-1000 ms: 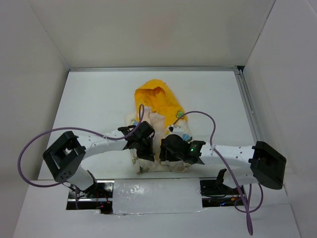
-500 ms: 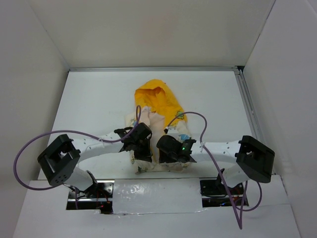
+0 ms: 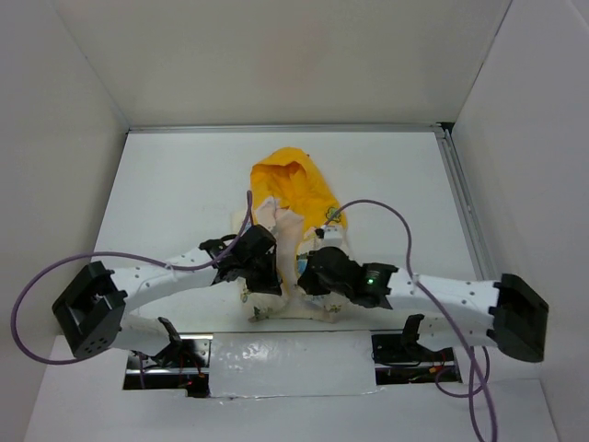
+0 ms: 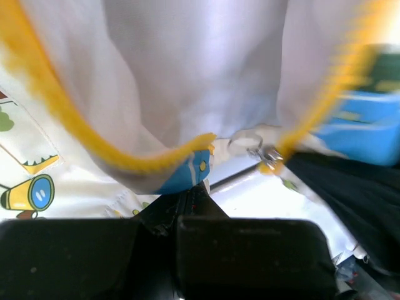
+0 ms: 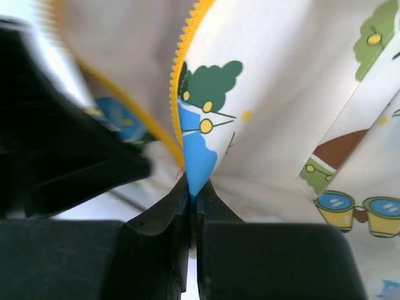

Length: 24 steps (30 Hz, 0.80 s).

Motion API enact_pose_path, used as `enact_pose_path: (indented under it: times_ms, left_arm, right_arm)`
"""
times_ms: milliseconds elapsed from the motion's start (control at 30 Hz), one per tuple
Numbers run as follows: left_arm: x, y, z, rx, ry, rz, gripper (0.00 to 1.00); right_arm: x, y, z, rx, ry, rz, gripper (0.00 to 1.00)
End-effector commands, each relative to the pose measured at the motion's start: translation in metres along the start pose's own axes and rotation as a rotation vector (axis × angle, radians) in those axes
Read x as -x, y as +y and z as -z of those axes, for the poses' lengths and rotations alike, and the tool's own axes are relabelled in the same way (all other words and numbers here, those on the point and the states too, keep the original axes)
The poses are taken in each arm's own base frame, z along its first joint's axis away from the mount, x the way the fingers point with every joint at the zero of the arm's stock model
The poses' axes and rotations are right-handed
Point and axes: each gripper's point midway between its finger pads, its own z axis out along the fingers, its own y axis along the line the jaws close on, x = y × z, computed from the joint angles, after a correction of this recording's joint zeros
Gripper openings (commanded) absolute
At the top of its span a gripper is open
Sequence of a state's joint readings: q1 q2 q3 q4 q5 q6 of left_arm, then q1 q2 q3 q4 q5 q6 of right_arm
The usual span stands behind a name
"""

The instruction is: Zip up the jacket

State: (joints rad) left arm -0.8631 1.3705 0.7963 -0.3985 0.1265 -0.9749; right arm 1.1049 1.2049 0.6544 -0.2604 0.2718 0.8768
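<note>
Two tools meet over the jacket point(image 3: 291, 224), which lies crumpled at the middle of the white tabletop point(image 3: 166, 193), its yellow hood point(image 3: 287, 178) toward the far wall and its hem close to the near edge. Bare tabletop spreads wide to the left and right of the garment and beyond the hood, out to the enclosure walls point(image 3: 83, 74); a metal rail point(image 3: 460, 203) runs along the right edge. On the near side little room is left between hem and edge.

The left tool point(image 4: 192, 194) is pinched tight on the blue-tipped lower corner of one front panel, with blurred yellow zipper teeth point(image 4: 75, 125) curving away above it and a small metal piece point(image 4: 250, 145) just beside. The right tool point(image 5: 190, 190) is clamped on a fold of the other panel, right below its own zipper teeth.

Against a second ago, both elbows have swung outward and lower, toward the near corners, the left one most. The two wrists sit a little farther apart over the hem, and the hood has kept its place.
</note>
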Motion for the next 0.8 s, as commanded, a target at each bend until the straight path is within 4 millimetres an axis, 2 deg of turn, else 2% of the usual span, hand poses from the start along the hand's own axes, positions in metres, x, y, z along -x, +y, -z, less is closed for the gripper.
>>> enact_pose_path:
  times_ms: [0, 33, 67, 100, 167, 233, 367, 433, 567, 600, 667, 767]
  left_arm:
    - [0.016, -0.017, 0.021, -0.060, -0.088, -0.063, 0.00]
    - [0.019, -0.022, 0.028, -0.087, -0.113, -0.075, 0.00]
    - [0.022, -0.025, 0.032, -0.099, -0.129, -0.089, 0.00]
    - [0.025, -0.026, 0.036, -0.107, -0.150, -0.103, 0.00]
    - [0.030, -0.033, 0.047, -0.145, -0.191, -0.132, 0.00]
    - [0.038, -0.040, 0.058, -0.182, -0.241, -0.151, 0.00]
    - [0.053, -0.048, 0.067, -0.211, -0.322, -0.208, 0.00]
    - [0.059, -0.056, 0.070, -0.227, -0.340, -0.238, 0.00]
    - [0.065, -0.072, 0.080, -0.282, -0.369, -0.291, 0.00]
    - [0.065, -0.074, 0.082, -0.298, -0.377, -0.308, 0.00]
    - [0.068, -0.081, 0.088, -0.345, -0.406, -0.347, 0.00]
    - [0.072, -0.080, 0.095, -0.384, -0.451, -0.382, 0.00]
  right_arm:
    - [0.044, 0.034, 0.029, 0.256, -0.196, -0.038, 0.01]
    - [0.051, 0.038, 0.036, 0.311, -0.230, -0.041, 0.01]
    - [0.061, 0.048, 0.053, 0.425, -0.307, 0.013, 0.00]
    - [0.056, 0.059, 0.065, 0.520, -0.301, 0.059, 0.00]
    - [0.059, 0.065, 0.085, 0.610, -0.363, 0.172, 0.00]
    - [0.052, 0.070, 0.095, 0.665, -0.351, 0.268, 0.00]
    - [0.030, 0.069, 0.091, 0.668, -0.267, 0.445, 0.00]
    - [0.031, 0.065, 0.085, 0.625, -0.275, 0.467, 0.00]
    - [0.045, 0.065, 0.086, 0.630, -0.392, 0.436, 0.00]
    - [0.042, 0.061, 0.084, 0.634, -0.406, 0.433, 0.00]
    - [0.055, 0.064, 0.090, 0.658, -0.490, 0.399, 0.00]
    - [0.063, 0.058, 0.090, 0.682, -0.538, 0.368, 0.00]
